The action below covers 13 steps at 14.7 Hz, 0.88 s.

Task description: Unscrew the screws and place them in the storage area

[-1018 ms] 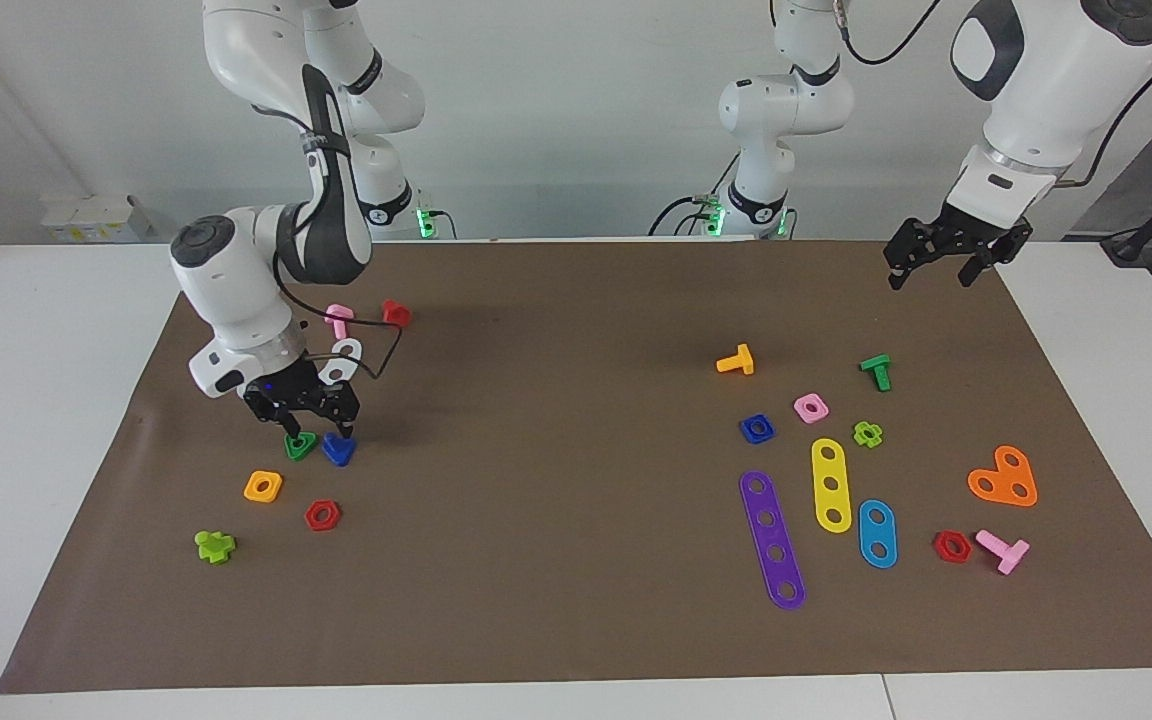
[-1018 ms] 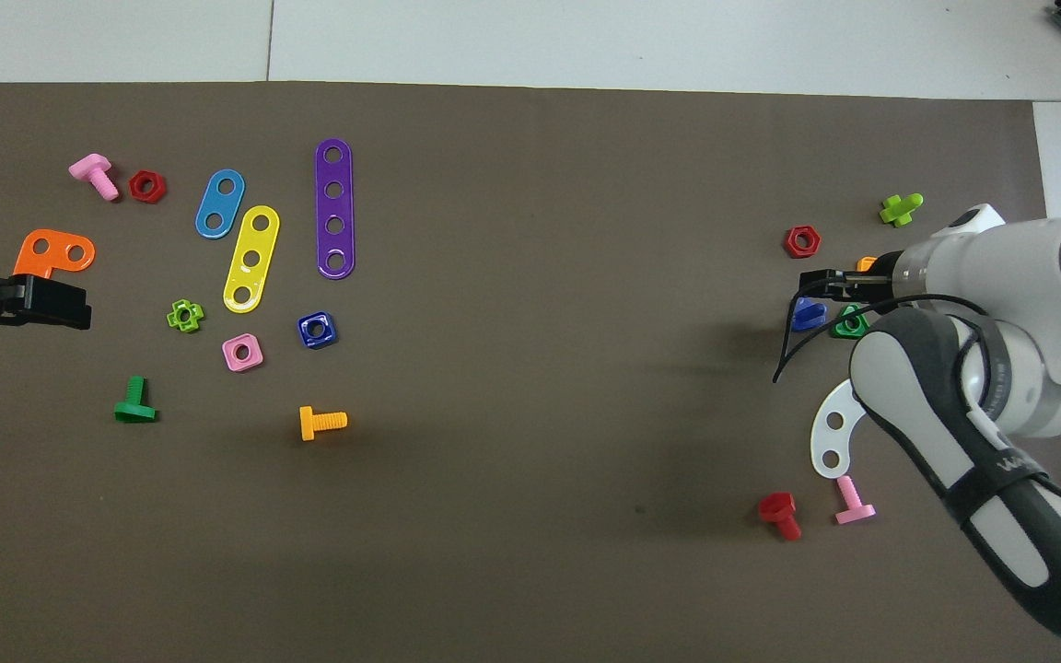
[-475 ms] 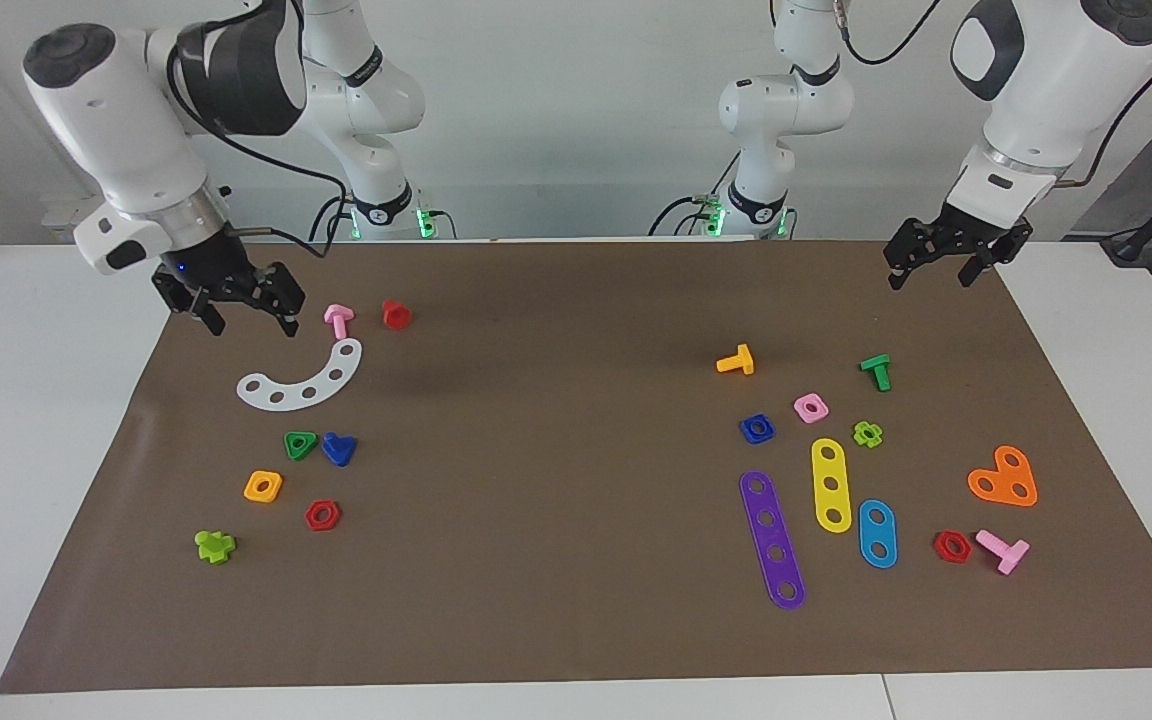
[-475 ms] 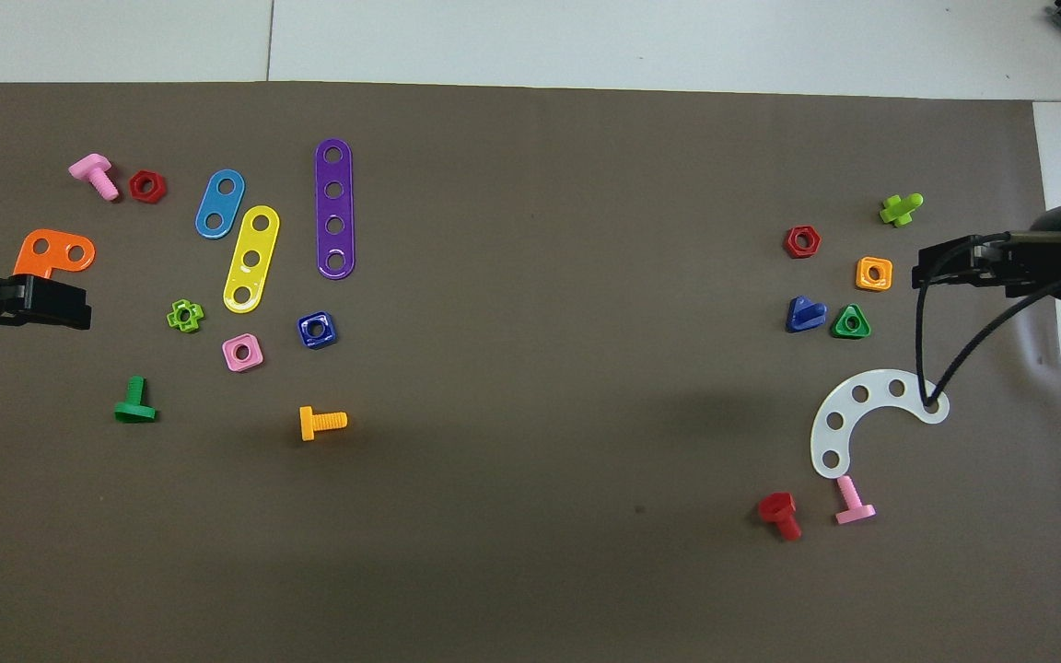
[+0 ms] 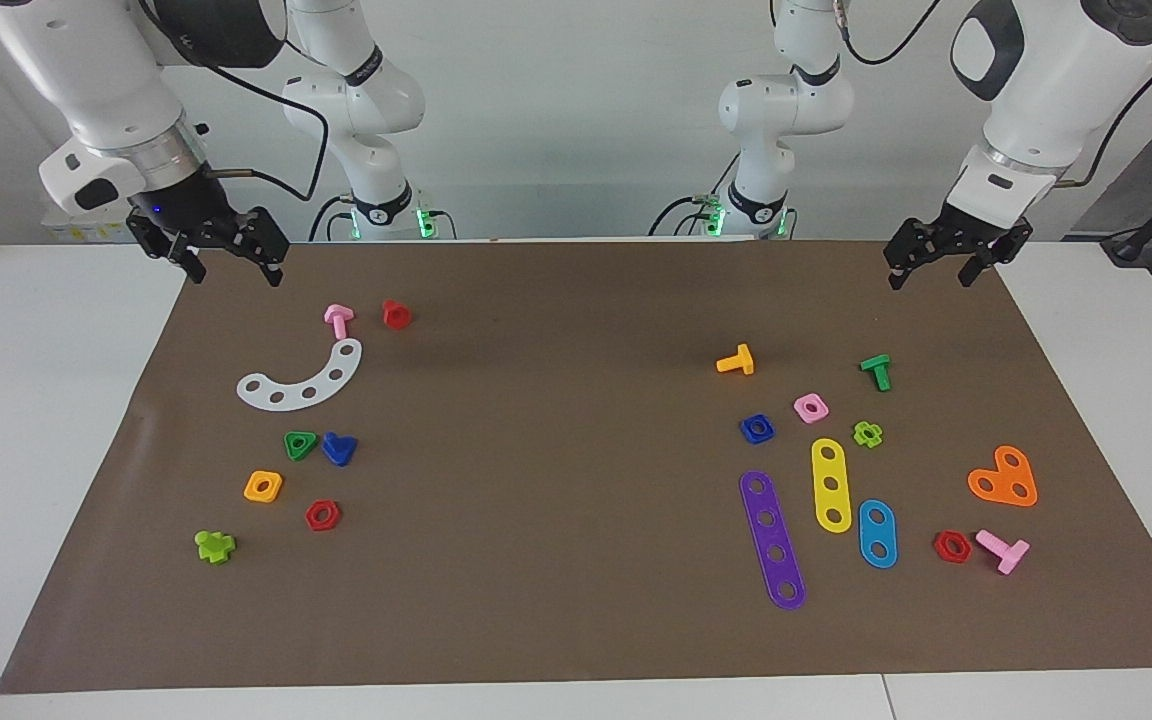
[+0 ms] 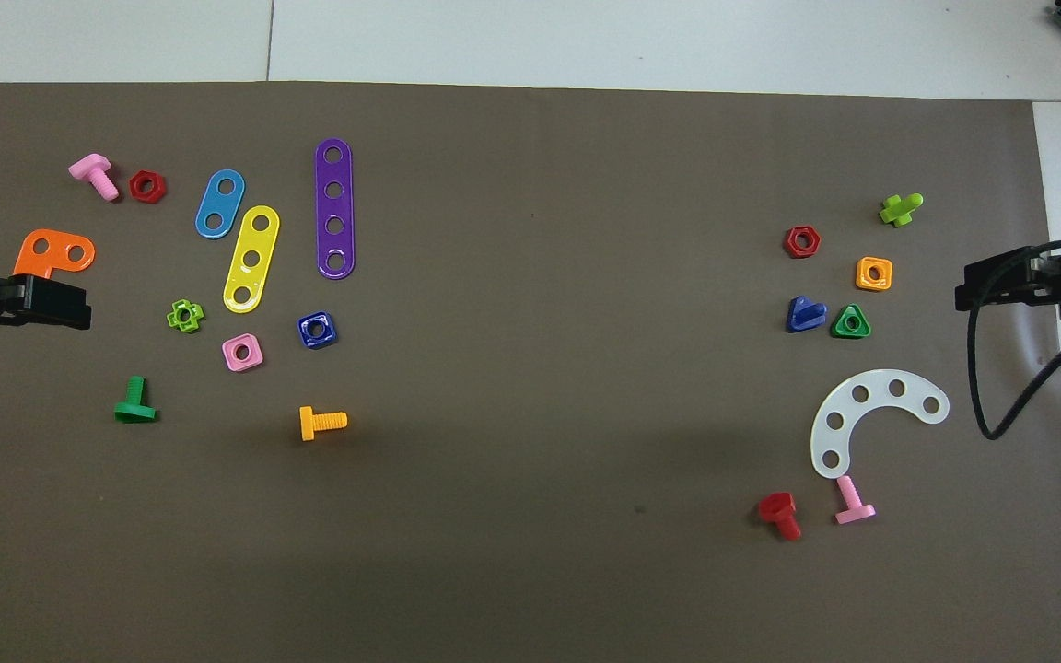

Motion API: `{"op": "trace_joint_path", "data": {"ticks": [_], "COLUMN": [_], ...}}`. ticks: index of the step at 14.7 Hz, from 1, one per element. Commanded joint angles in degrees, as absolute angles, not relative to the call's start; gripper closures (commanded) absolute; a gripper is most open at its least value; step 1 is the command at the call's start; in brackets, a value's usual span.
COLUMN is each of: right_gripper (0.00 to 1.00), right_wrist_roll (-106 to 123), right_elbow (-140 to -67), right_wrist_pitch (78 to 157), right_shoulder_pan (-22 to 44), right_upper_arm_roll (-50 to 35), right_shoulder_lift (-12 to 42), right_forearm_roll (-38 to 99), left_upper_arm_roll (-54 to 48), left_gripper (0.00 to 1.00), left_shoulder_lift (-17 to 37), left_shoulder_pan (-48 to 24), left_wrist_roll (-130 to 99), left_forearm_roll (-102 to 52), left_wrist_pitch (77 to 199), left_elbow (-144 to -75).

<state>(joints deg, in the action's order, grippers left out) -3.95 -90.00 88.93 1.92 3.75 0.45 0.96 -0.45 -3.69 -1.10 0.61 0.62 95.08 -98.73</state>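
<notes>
right gripper (image 5: 224, 262): has lifted off the blue bolt and pulled back up over the mat corner at its own end of the table; jaws spread wide, nothing in them.
left gripper (image 5: 943, 262): parked over the mat edge at its own end, jaws wide and empty, same spot as a second ago. Waiting.
change: a second ago the right gripper was down at the blue bolt (image 5: 339, 448) with the jaws just coming open; now the bolt lies alone on the brown mat (image 5: 576, 620), well clear of the gripper.
bolt location: toward the right arm's end of the table, just beside the green triangular nut (image 5: 300, 445), a gap showing between them. White curved strip (image 5: 301, 381) lies nearer the robots; orange square nut (image 5: 263, 486) and red hex nut (image 5: 322, 515) lie farther out.
bolt pose: lying on its side, not upright. In the overhead view the triangular head (image 6: 799, 313) is at the end away from the green nut and the stubby shank sticks out toward that nut, so the long axis runs roughly along the table's length.
task read: bolt looks released in the storage patch. My judgement: this placement is done and the retreat is the closing move.
risk: low; bolt looks settled, short shank, little reason to roll.
</notes>
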Motion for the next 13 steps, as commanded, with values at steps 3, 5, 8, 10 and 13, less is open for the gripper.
{"op": "trace_joint_path", "data": {"ticks": [3,5,8,10,13], "right_gripper": [0.00,0.00,0.00,0.00,0.00], "right_wrist_roll": [-4.39,-4.92,-4.83,-4.92,-4.75], "right_elbow": [-91.14,-91.14,-90.18,-88.95,-88.95], "right_wrist_pitch": [89.47,90.17,89.30,87.54,87.80], "right_shoulder_pan": [1.93,1.93,1.85,1.93,1.49], "right_upper_arm_roll": [2.99,2.81,2.72,2.64,2.64], "right_shoulder_lift": [-0.26,-0.26,0.17,0.26,0.26], "right_forearm_roll": [-3.58,-3.43,-1.77,-0.09,0.09], "left_upper_arm_roll": [-0.35,-0.35,-0.35,-0.35,-0.35], "left_gripper": [0.00,0.00,0.00,0.00,0.00], "left_shoulder_lift": [-5.01,-5.01,-5.01,-5.01,-5.01], "left_shoulder_pan": [-1.05,-1.05,-1.05,-1.05,-1.05], "left_wrist_roll": [0.70,0.70,0.70,0.70,0.70], "left_forearm_roll": [1.67,1.67,1.67,1.67,1.67], "left_wrist_pitch": [95.80,95.80,95.80,95.80,95.80], "left_elbow": [-100.37,-100.37,-100.37,-100.37,-100.37]}}
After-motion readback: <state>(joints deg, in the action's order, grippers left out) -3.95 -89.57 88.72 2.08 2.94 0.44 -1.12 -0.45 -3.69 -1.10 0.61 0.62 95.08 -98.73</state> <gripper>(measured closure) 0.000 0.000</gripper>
